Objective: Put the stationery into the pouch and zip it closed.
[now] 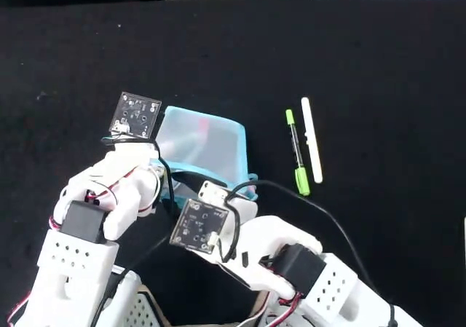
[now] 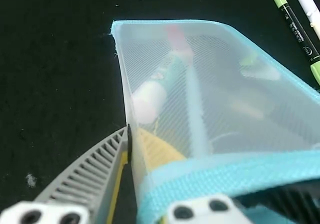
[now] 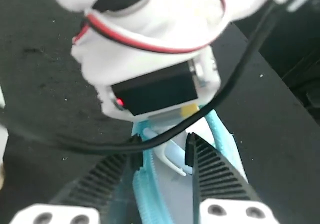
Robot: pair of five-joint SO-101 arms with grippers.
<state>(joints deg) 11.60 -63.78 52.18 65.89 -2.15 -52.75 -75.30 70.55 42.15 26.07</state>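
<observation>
One grip on translucent turquoise-trimmed mesh pouch (image 1: 207,145) mid black table (image 1: 378,65): left gripper (image 2: 129,149) pinched on eight-o'clock wall, right gripper (image 3: 162,151) part open around six-o'clock zip rim; green marker (image 1: 296,152), white pen (image 1: 312,141) at three o'clock.

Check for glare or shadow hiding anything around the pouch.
High view: even light, no glare on the pouch; the black table hides any shadows. Left wrist view: light whitens the pouch's mesh, so its contents read as faint shapes. Right wrist view: the other arm's white shell is washed out; the teal zipper edge below it is readable.
</observation>
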